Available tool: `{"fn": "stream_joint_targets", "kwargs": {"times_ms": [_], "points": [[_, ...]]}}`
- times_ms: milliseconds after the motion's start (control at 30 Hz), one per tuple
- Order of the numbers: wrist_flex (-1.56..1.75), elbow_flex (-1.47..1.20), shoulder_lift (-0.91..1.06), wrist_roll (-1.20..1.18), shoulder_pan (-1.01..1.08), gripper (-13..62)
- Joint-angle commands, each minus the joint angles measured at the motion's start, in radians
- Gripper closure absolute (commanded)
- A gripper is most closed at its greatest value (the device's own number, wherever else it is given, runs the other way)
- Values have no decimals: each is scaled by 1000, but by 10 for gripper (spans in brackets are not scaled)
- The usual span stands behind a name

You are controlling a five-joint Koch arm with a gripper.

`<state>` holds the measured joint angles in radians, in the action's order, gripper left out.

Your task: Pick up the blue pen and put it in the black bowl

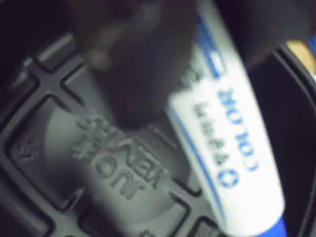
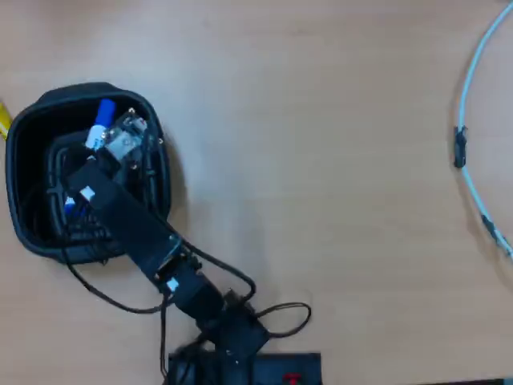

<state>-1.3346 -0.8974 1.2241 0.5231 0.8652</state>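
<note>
In the overhead view the arm reaches from six o'clock up to ten o'clock, its gripper (image 2: 103, 148) down inside the black bowl (image 2: 20, 152). The blue pen (image 1: 232, 138) lies against the bowl's ridged floor. Whether the jaws grip it I cannot tell; they are a dark blur in the wrist view.

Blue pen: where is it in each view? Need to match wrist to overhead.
Wrist view: blue pen fills the right half, white barrel slanting down to the right, above the ridged bowl floor.
Overhead view: upper left, blue cap poking out beside the arm, inside the bowl.
Shared landmark: black bowl.
</note>
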Motion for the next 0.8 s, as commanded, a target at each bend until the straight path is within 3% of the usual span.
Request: {"fn": "stream_joint_targets", "kwargs": {"times_ms": [0, 400, 633, 767], "points": [[91, 92, -6, -54, -21, 568], [126, 69, -204, -216, -54, 564], [112, 17, -268, -222, -51, 461], [98, 3, -268, -224, -48, 361]]}}
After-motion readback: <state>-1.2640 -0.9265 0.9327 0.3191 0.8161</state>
